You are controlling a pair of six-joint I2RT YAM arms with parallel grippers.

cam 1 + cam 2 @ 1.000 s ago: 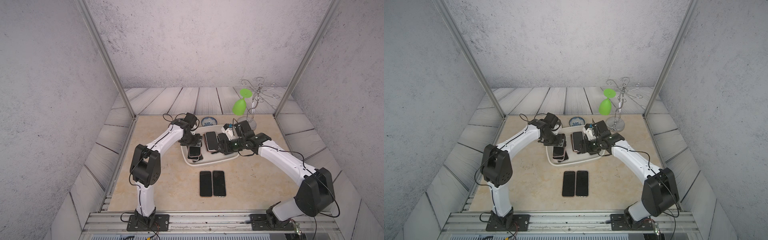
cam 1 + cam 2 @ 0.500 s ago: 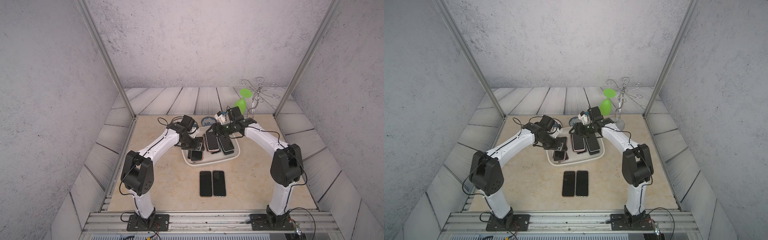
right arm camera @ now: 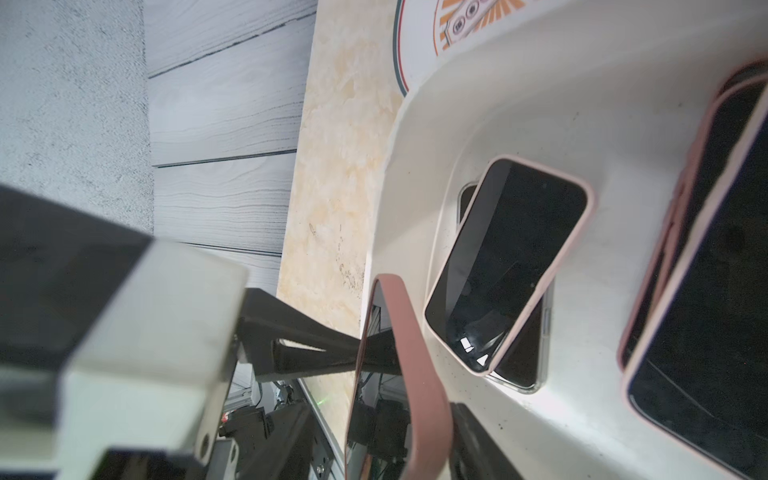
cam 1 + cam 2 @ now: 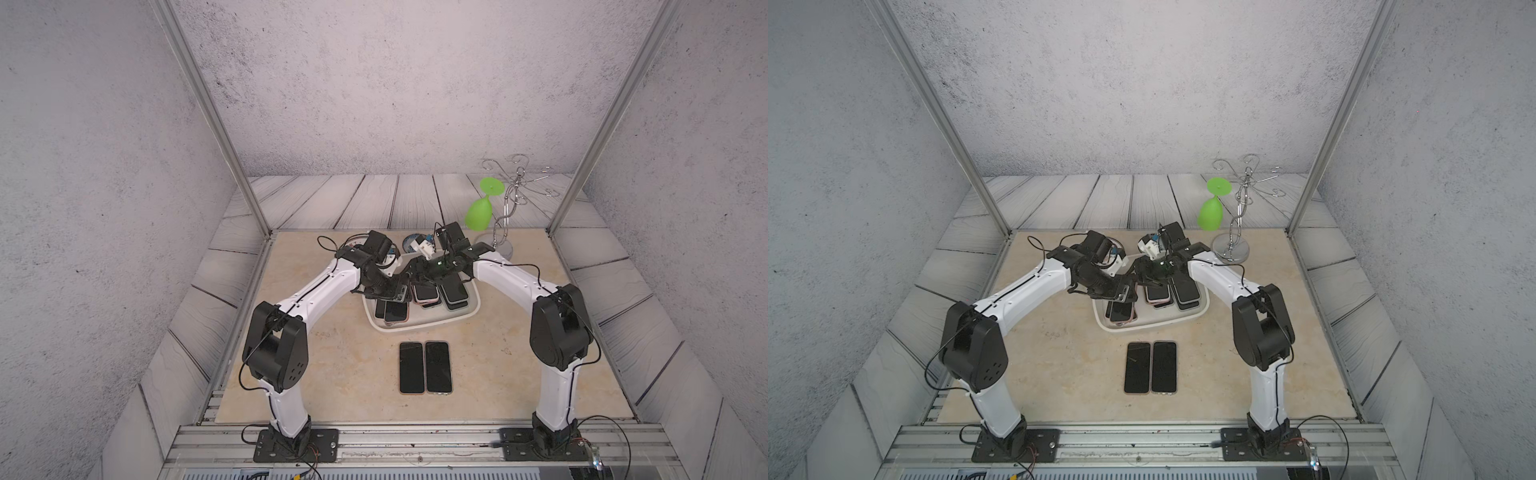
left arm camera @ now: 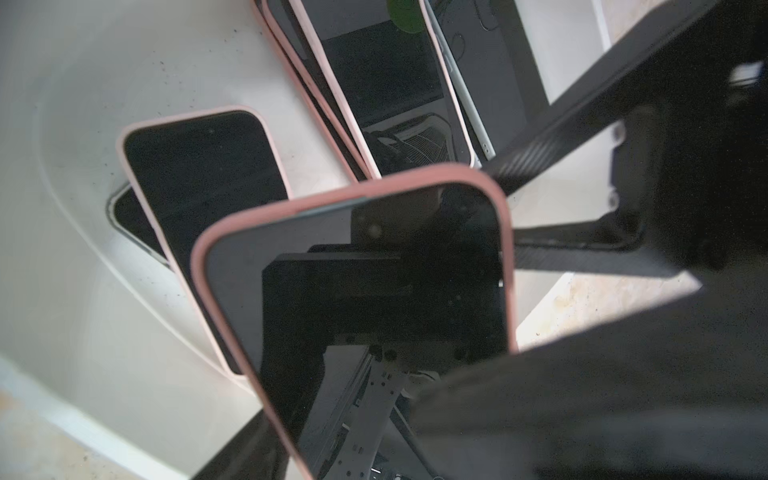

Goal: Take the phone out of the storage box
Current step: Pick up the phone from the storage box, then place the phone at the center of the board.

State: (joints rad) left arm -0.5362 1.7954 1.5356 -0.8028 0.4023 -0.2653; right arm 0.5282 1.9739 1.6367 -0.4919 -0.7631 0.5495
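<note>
I have my left claw (image 4: 387, 291) clamped across the black-screened phone in a salmon-pink case (image 5: 374, 291), held above the shallow white plastic storage box (image 4: 432, 322) below it. My right claw (image 4: 417, 270) has its jaws apart, straddling that phone's free end.

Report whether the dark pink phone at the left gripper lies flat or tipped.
Tipped: the dark pink phone shows its edge; phones in the white storage box lie flat.
</note>
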